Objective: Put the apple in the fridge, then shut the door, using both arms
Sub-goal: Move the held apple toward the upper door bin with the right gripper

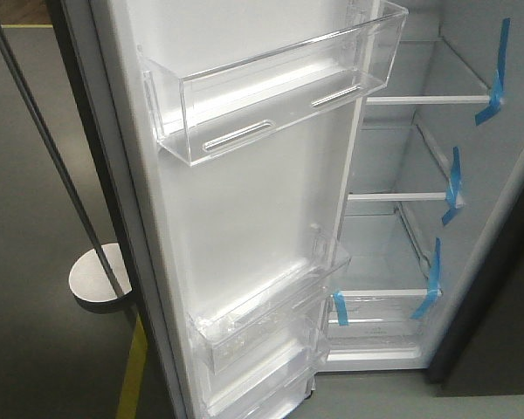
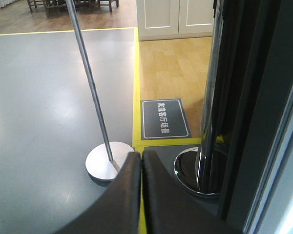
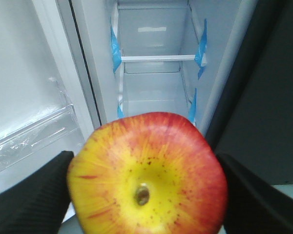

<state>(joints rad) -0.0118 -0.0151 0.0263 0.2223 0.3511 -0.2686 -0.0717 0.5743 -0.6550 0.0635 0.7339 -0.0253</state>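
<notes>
The red and yellow apple [image 3: 146, 175] fills the bottom of the right wrist view, stem end toward the camera, with my right gripper [image 3: 145, 187] shut on it from both sides. Beyond it stands the open fridge [image 3: 154, 58] with white-edged shelves and blue tape. In the front view the door [image 1: 244, 201] hangs open at the left of the fridge [image 1: 506, 140] interior, its white inner side and clear bins facing me. My left gripper [image 2: 142, 161] is shut with nothing in it, high over the floor beside the door's dark outer edge [image 2: 263, 97].
A thin metal pole on a round silver base [image 2: 107, 161] stands on the grey floor left of the door. A chrome post on a shiny round base [image 2: 205, 168] sits close to the door edge. A yellow floor line [image 2: 136, 83] borders the wooden floor.
</notes>
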